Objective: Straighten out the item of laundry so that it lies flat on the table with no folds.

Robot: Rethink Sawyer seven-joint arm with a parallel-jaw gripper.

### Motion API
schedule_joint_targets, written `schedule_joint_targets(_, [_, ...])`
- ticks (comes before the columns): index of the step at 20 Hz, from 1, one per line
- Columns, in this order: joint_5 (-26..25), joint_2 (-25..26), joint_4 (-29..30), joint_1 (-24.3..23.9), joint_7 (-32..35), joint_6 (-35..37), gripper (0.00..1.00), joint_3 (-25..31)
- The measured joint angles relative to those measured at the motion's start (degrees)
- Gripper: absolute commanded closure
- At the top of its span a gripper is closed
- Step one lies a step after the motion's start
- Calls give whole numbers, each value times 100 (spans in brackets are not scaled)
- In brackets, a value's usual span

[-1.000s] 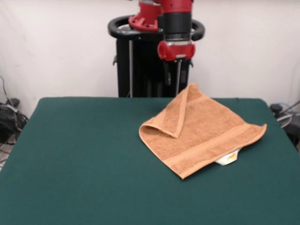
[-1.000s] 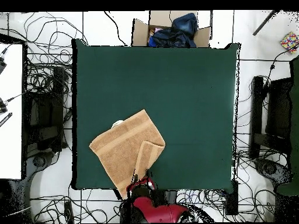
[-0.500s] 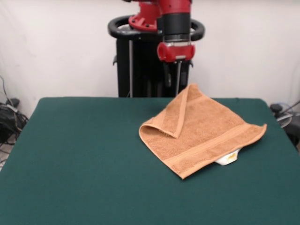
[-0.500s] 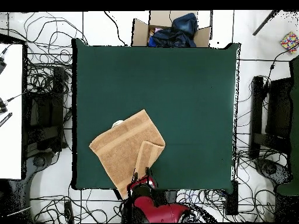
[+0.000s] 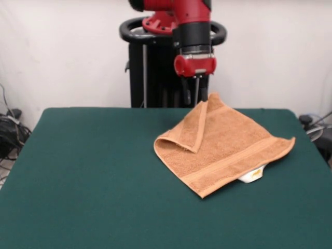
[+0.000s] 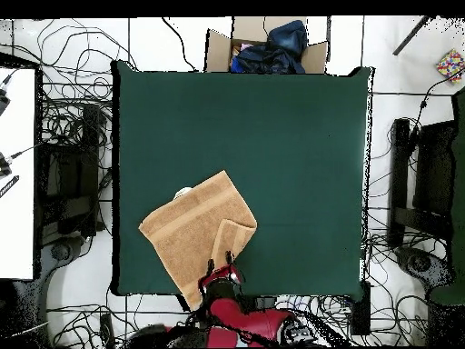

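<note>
Fingers point(image 5: 191, 95) shifted over towel point(image 5: 223, 148) far corner (one flap folded over); fully spread, gripping nothing.

Towel point(image 5: 223, 148): orange-tan terry cloth, nubby matt pile; flatter woven border bands; white smooth object sticking out from under its edge; table point(image 5: 93, 176) top: dark green, matt, felt-like; gripper point(image 5: 193, 93): glossy red housing, thin dark fingers point(image 5: 197, 89) just above the towel's folded corner; material of fingers unclear.

wall point(image 5: 62, 52): white | floor point(image 6: 390, 54): white, cables point(image 6: 73, 109) | cardboard box point(image 6: 263, 50): dark clothes
</note>
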Motion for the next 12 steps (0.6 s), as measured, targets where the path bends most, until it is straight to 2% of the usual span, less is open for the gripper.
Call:
schedule_joint_targets(5, [1, 336, -97, 90, 0, -386, 0, -59])
schedule_joint_targets(12, [64, 1055, -231, 213, 0, -1604, 0, -413])
